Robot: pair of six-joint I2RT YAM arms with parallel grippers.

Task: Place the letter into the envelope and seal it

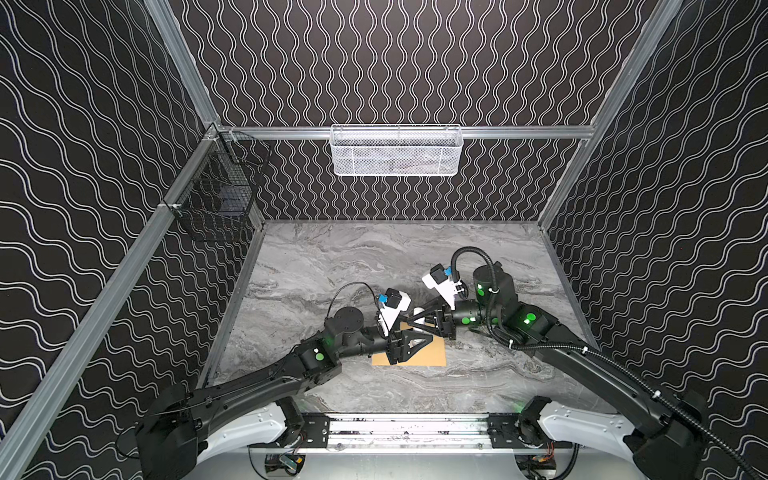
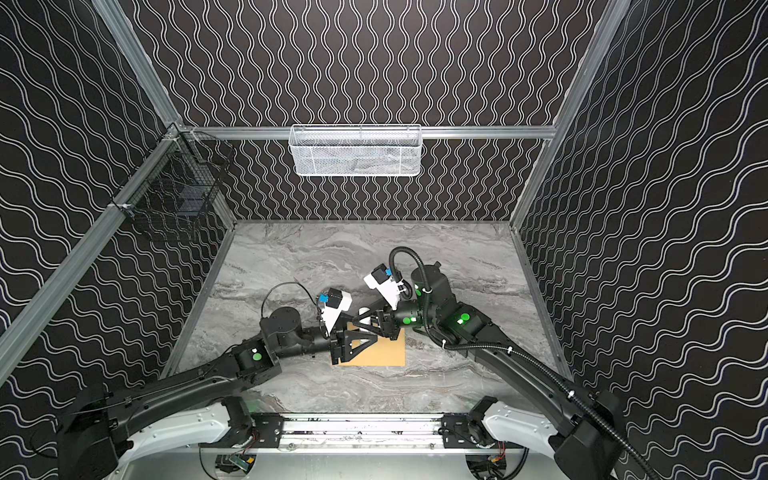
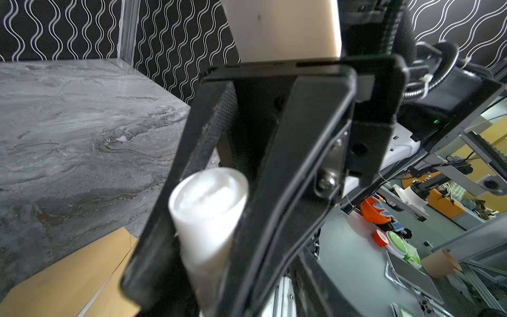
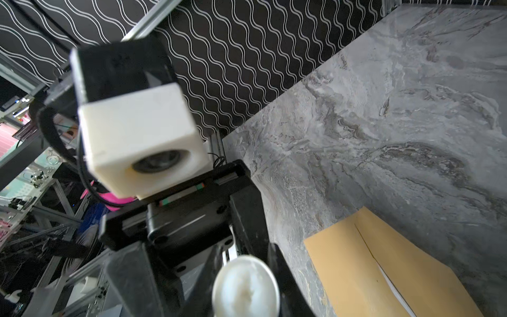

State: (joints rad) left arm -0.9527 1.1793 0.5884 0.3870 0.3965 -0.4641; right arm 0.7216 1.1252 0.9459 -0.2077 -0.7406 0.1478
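The tan envelope (image 1: 434, 353) (image 2: 390, 353) lies flat on the marble table, near the front middle. Both grippers meet high above it, with a small white cylinder (image 1: 417, 312) (image 2: 364, 311) between them. My right gripper (image 1: 413, 322) is shut on the cylinder (image 4: 245, 288), and its black fingers (image 3: 288, 164) press on both sides. My left gripper (image 1: 422, 338) faces it with jaws spread wider than the cylinder (image 3: 208, 208). A thin white edge of the letter (image 4: 395, 291) shows along the envelope's flap seam (image 4: 411, 260); the rest of the letter is hidden.
A white mesh basket (image 1: 395, 151) hangs on the back rail. A black wire basket (image 1: 216, 199) hangs on the left rail. Patterned walls close in three sides of the table (image 1: 332, 257). Both arm bases sit along the front edge.
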